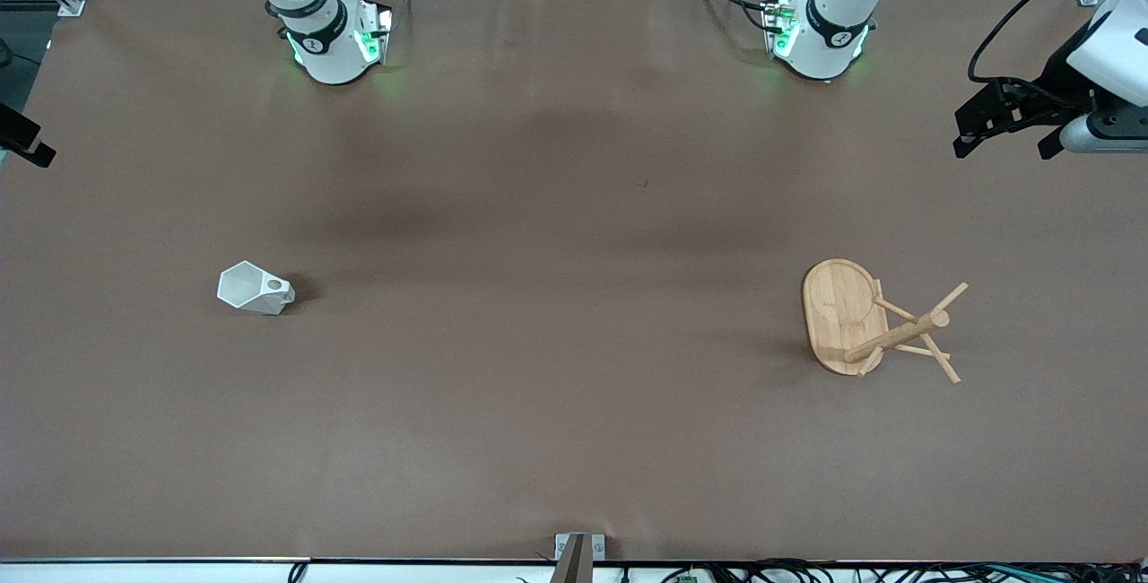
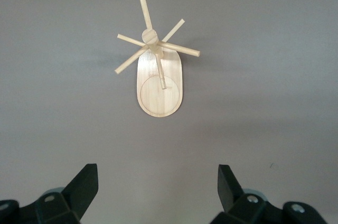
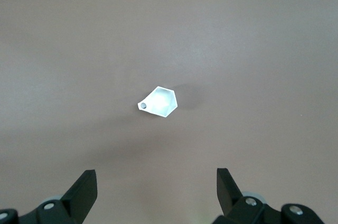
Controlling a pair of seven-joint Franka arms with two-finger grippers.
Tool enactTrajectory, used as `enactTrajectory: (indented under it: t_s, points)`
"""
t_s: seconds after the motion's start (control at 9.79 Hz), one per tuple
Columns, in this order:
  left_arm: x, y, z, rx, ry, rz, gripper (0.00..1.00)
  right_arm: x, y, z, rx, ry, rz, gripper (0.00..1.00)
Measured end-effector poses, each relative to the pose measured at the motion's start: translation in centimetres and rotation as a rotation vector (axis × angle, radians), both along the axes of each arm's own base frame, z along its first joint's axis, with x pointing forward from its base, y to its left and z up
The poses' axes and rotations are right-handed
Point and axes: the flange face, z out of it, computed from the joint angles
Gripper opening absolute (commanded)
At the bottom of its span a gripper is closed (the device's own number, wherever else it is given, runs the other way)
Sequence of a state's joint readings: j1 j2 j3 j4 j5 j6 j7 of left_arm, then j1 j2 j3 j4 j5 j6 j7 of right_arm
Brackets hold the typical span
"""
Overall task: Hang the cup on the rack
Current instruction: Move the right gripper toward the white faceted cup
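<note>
The white faceted cup [image 1: 256, 289] lies on its side on the brown table toward the right arm's end, its pierced handle turned toward the middle of the table. It shows small in the right wrist view as the cup [image 3: 158, 101], far below my open, empty right gripper [image 3: 156, 171]. The bamboo rack [image 1: 843, 314] stands upright toward the left arm's end, its pegs fanning out from the post. My left gripper [image 1: 1004, 145] hangs open and empty high over that end of the table, looking down on the rack [image 2: 158, 89]; the left gripper [image 2: 157, 167] holds nothing.
Both arm bases [image 1: 332, 45] [image 1: 821, 36] stand along the table edge farthest from the front camera. A small metal bracket [image 1: 578, 552] sits at the edge nearest that camera. Brown tabletop [image 1: 556, 296] stretches between cup and rack.
</note>
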State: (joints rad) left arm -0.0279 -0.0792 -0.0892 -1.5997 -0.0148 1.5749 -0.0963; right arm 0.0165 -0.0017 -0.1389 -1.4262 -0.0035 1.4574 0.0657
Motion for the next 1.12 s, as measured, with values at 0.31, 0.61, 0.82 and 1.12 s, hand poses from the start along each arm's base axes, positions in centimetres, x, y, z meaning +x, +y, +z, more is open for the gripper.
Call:
enactTrajectory:
  t_s: [0.31, 0.61, 0.82, 1.12]
  points:
    - [0.0, -0.3, 0.1, 0.000, -0.002, 0.001, 1.00, 0.0, 0.0, 0.0, 0.004, -0.001, 0.001, 1.00]
    - [0.0, 0.3, 0.5, -0.001, -0.008, 0.011, 1.00, 0.0, 0.0, 0.0, 0.004, 0.000, 0.001, 1.00]
    - [0.0, 0.3, 0.4, -0.001, -0.004, 0.011, 1.00, 0.0, 0.1, 0.0, 0.004, 0.001, 0.001, 1.00]
    - [0.0, 0.2, 0.5, -0.001, -0.005, 0.010, 1.00, 0.4, 0.0, -2.6, 0.008, 0.047, 0.006, 1.00]
